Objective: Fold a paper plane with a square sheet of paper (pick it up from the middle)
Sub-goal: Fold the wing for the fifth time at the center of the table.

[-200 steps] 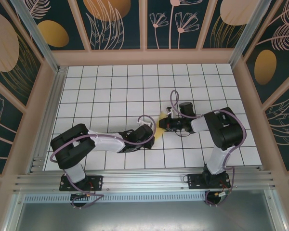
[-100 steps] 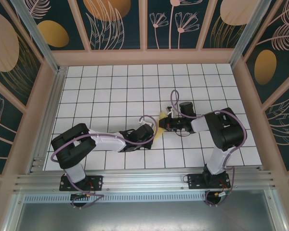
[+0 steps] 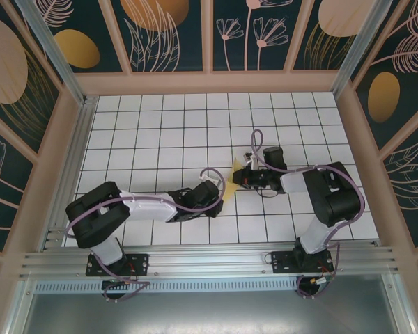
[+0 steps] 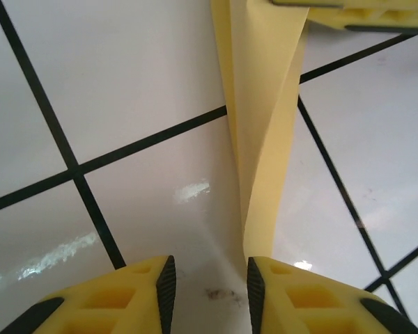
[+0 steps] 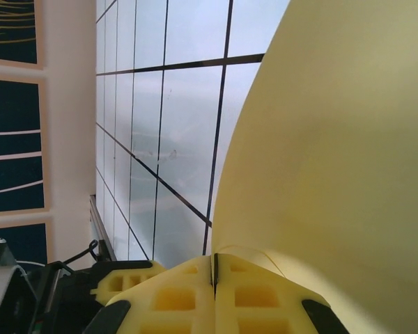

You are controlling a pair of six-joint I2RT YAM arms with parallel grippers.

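Pale-yellow paper plane [image 4: 261, 104] — left gripper [image 4: 207, 280] has opened beside it.

The white tiled table [image 3: 160, 125] is being overlooked from above; pale-yellow folded paper [image 4: 261, 139] is being shared closely ahead of both wrist cameras.

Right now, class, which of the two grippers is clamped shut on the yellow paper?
The right gripper: its fingers meet on the paper, while the left gripper has its fingers standing apart, a gap between them.

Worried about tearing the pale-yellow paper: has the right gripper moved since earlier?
Yes: the right gripper shifted slightly right against the white tiled floor.
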